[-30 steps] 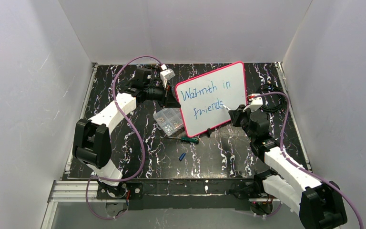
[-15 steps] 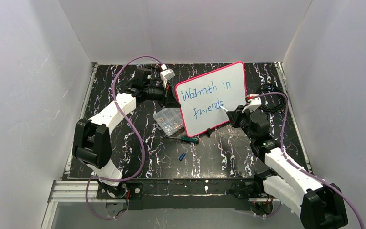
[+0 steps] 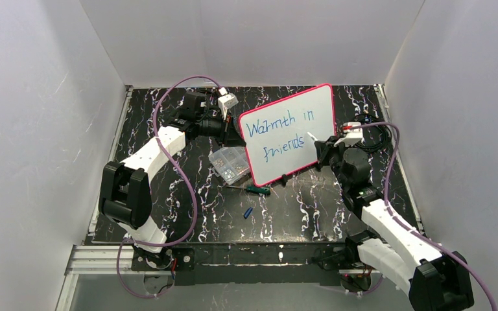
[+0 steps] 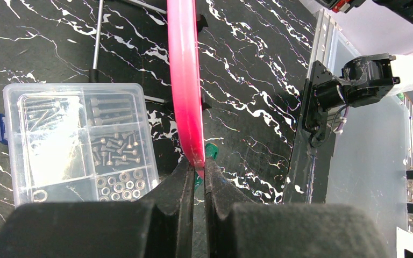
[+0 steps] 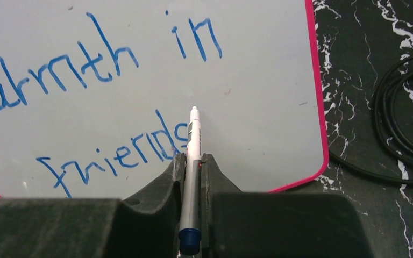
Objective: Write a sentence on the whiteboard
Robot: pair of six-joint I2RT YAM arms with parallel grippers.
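The whiteboard (image 3: 298, 116) with a pink-red rim stands tilted at the middle back. On it the blue sentence (image 3: 279, 137) reads "Warmth in" over "friends"; it also shows in the right wrist view (image 5: 113, 153). My left gripper (image 4: 199, 171) is shut on the whiteboard's pink rim (image 4: 185, 80) at its left edge. My right gripper (image 5: 192, 158) is shut on a grey-and-white marker (image 5: 192, 177). The marker's tip (image 5: 194, 109) points at the board just right of "friends". I cannot tell whether it touches. The right gripper (image 3: 327, 150) is at the board's right lower part.
A clear compartment box (image 3: 229, 162) of screws and nuts lies left of the board, also in the left wrist view (image 4: 75, 140). A green screwdriver (image 3: 254, 190) and a small blue cap (image 3: 248, 212) lie in front. A black cable coil (image 3: 373, 133) lies to the right.
My right gripper has moved up with the marker, away from the end of "friends". The left arm and the board have not moved.
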